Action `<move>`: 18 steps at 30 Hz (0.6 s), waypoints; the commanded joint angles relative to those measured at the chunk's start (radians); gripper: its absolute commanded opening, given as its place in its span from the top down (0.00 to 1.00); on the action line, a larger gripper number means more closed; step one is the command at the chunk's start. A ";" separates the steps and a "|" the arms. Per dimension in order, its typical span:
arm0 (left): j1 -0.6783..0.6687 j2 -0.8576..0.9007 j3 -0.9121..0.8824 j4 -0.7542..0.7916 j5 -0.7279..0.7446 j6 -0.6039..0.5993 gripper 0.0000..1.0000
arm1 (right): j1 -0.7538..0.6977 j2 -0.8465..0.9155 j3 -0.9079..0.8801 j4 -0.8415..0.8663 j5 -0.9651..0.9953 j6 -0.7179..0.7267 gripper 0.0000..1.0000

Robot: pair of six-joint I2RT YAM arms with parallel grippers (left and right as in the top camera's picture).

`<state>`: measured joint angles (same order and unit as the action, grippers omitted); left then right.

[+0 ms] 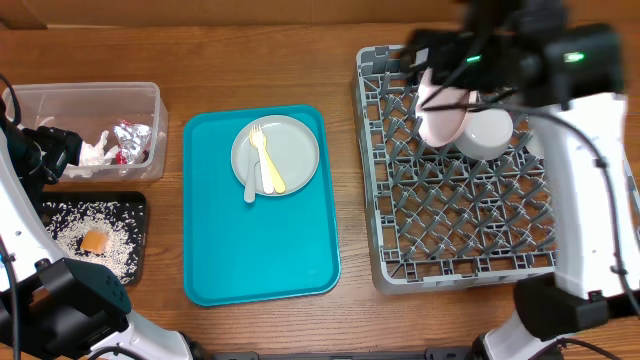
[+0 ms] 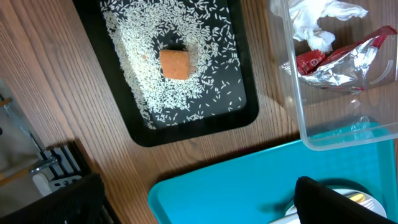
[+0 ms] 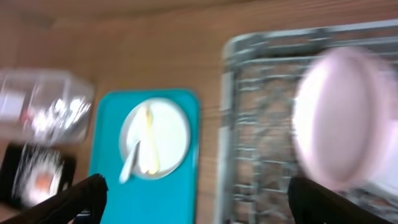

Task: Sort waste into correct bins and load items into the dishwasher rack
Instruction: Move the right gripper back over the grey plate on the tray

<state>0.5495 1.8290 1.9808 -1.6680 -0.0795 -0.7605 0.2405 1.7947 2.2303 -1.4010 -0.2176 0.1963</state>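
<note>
Overhead, the right tool (image 3: 196, 190) hangs released, fingers spread wide, over the pink plate (image 1: 437, 120), which sits in the dishwasher rack (image 1: 450, 230) beside the white bowl (image 1: 487, 135). The left tool (image 2: 186, 196) is spread and empty near the clear tub (image 1: 90, 95). The grey-green plate (image 1: 295, 150) and cutlery (image 1: 262, 165) lie on the teal tray (image 1: 260, 250).

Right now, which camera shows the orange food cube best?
The left wrist view: the orange cube sits large and sharp, in the middle of the rice on the black tray. The overhead view shows it small but clear. The right wrist view is blurred, giving only a faint orange smudge.
</note>
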 commanded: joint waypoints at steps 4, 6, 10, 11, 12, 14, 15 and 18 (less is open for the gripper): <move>-0.003 -0.008 -0.004 0.001 -0.013 -0.014 0.00 | 0.211 0.090 -0.119 0.126 -0.005 -0.018 0.09; -0.003 -0.008 -0.003 0.001 -0.013 -0.014 0.00 | 0.265 0.128 -0.169 0.199 -0.005 -0.017 0.11; -0.003 -0.008 -0.003 0.001 -0.013 -0.014 0.00 | 0.346 0.220 -0.241 0.325 -0.004 -0.001 0.17; -0.003 -0.008 -0.003 0.001 -0.013 -0.014 0.00 | 0.371 0.257 -0.252 0.356 -0.003 -0.002 0.18; -0.003 -0.008 -0.004 0.001 -0.013 -0.014 0.00 | 0.384 0.278 -0.255 0.370 -0.001 -0.001 0.18; -0.003 -0.008 -0.004 0.001 -0.013 -0.014 0.00 | 0.421 0.340 -0.255 0.406 0.000 -0.002 0.20; -0.003 -0.008 -0.004 0.001 -0.013 -0.014 0.00 | 0.436 0.363 -0.255 0.423 0.000 -0.002 0.23; -0.003 -0.008 -0.003 0.001 -0.013 -0.014 0.00 | 0.482 0.433 -0.255 0.467 0.048 0.019 0.28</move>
<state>0.5495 1.8290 1.9808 -1.6680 -0.0799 -0.7605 0.6849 2.1887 1.9827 -0.9554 -0.2131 0.1947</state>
